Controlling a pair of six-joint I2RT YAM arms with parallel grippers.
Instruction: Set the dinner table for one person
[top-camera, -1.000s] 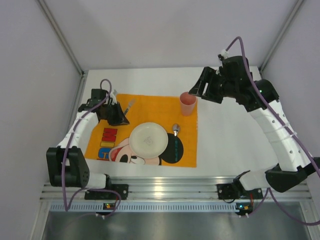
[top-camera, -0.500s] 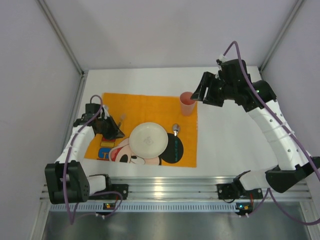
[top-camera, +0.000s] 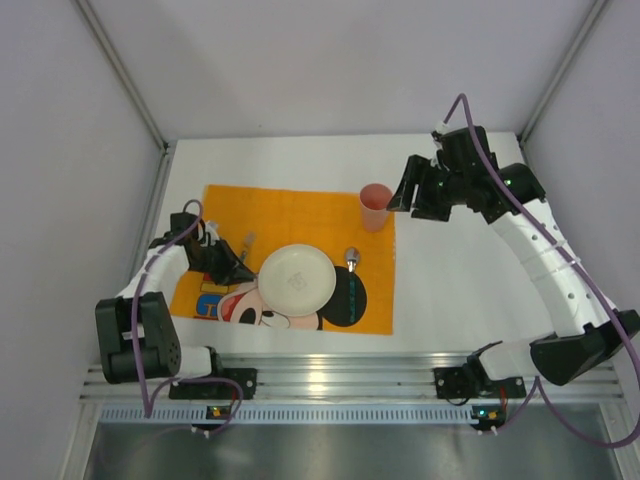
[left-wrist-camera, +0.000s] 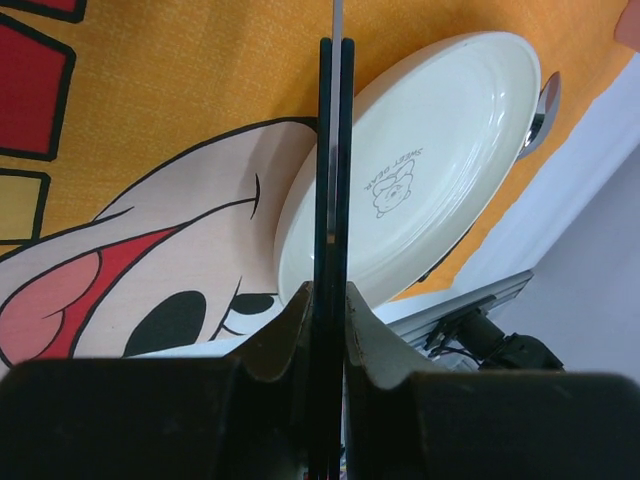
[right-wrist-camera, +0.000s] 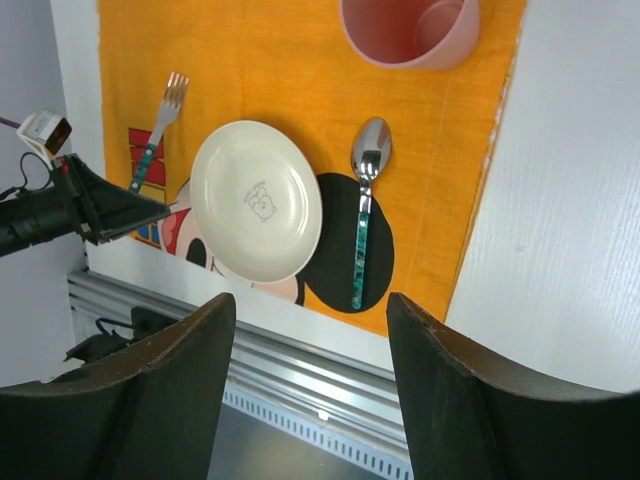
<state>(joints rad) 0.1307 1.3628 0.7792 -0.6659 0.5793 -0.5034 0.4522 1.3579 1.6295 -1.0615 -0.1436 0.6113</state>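
Firmly, left fingers (left-wrist-camera: 285, 345) pinch the fork (right-wrist-camera: 150, 152) beside the plate (top-camera: 297, 280).

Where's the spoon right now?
In the top external view the spoon lies on the orange placemat, just right of the plate, its bowl pointing toward the pink cup.

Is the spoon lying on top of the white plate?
No, the spoon lies on the orange placemat to the right of the plate, with a gap between them.
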